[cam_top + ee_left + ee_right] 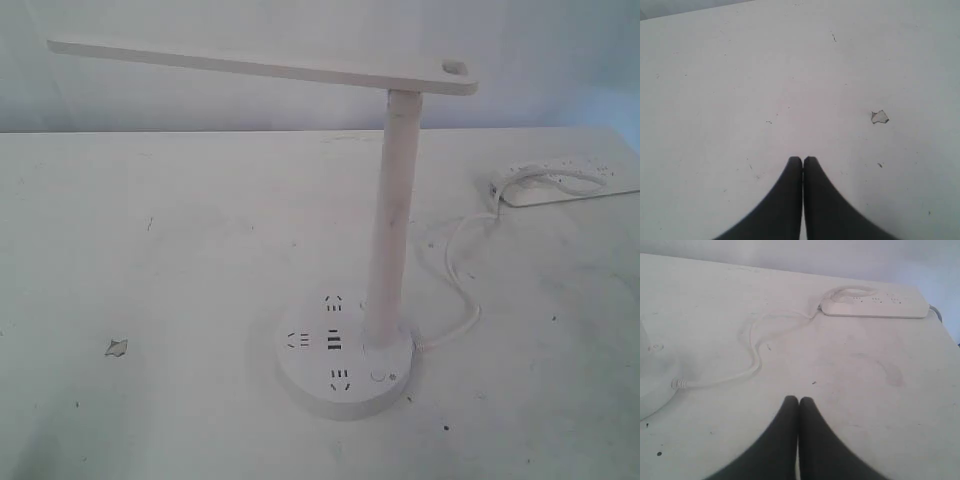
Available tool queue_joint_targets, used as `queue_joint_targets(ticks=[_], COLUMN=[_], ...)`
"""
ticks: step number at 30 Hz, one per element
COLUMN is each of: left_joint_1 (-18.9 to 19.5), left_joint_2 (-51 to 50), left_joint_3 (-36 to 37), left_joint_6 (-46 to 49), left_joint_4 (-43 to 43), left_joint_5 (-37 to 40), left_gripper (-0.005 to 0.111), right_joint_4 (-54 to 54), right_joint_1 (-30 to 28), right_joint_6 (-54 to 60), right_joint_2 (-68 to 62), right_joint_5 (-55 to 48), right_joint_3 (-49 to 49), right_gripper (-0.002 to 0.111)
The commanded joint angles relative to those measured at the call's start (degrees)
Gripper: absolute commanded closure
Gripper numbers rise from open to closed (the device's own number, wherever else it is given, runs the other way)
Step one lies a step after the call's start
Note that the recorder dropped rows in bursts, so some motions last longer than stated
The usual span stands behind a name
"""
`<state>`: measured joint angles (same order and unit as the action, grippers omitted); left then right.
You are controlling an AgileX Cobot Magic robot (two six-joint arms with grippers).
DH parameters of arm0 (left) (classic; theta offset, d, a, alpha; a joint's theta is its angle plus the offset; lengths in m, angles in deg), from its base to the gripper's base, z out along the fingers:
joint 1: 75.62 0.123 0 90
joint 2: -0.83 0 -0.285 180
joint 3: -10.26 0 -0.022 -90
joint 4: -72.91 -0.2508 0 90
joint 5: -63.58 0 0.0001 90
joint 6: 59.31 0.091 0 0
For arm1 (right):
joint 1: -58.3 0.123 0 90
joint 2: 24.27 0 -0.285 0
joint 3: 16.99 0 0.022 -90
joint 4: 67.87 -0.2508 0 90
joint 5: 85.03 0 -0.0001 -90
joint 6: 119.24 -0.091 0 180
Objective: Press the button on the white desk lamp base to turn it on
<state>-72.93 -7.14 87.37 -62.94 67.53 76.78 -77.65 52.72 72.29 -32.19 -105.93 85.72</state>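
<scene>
Both the left gripper (802,161) and right gripper (799,401) are clenched on nothing. The button (377,376) sits on the white desk lamp base (305,378), well apart from the right fingertips (790,409), untouched.

Dark fingers (782,440) together (tip to tip), white power strip (875,307) beyond.

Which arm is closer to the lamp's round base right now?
Right, most likely. The right fingers are well apart from the white desk lamp base, seen in that wrist view; the left fingers face only table with a chip.
</scene>
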Motion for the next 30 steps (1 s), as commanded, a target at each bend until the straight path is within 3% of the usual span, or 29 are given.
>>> queue_joint_targets(ticks=[1,11,18,23,30], left_joint_1=[0.00,0.00,0.00,0.00,0.00], left_joint_2=[0.18,0.18,0.18,0.18,0.18], left_joint_3=[0.11,0.11,0.11,0.11,0.11], left_joint_6=[-0.03,-0.03,-0.03,-0.03,-0.03], left_joint_4=[0.55,0.55,0.55,0.55,0.55], left_joint_5=[0.12,0.12,0.12,0.12,0.12], left_gripper=[0.107,0.107,0.107,0.107,0.107], right_joint_4=[0.46,0.46,2.15,2.15,0.46], right_joint_1=[0.29,0.29,0.29,0.29,0.29], right_joint_6=[0.13,0.24,1.98,1.29,-9.27], right_joint_2=[0.13,0.13,0.13,0.13,0.13], right_joint_5=[0.46,0.49,6.60,17.54,32.12], right_joint_3=[0.08,0.08,0.08,0.08,0.08], right_gripper=[0.108,0.108,0.108,0.108,0.108])
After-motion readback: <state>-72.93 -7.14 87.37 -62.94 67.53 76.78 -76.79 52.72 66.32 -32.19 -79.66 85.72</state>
